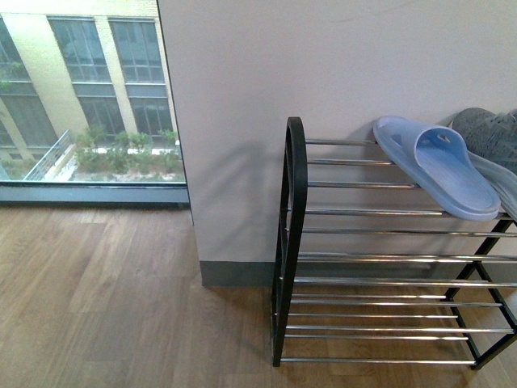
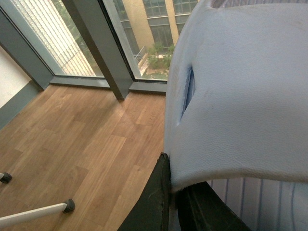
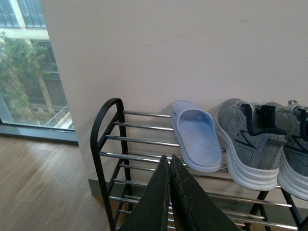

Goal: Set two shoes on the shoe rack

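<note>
The shoe rack, black-framed with chrome bars, stands against the wall. On its top tier lie a pale blue slide sandal and, to its right, a grey sneaker. The right wrist view shows that sandal beside two grey sneakers on the rack. My right gripper is shut with nothing in it, in front of the rack's top tier. In the left wrist view my left gripper is shut on the edge of another pale blue slide sandal, which fills the right of that view. Neither arm shows in the front view.
Wooden floor spreads left of the rack. A floor-level window sits at the left, a pale wall behind the rack. In the left wrist view a white leg with a dark foot rests on the floor.
</note>
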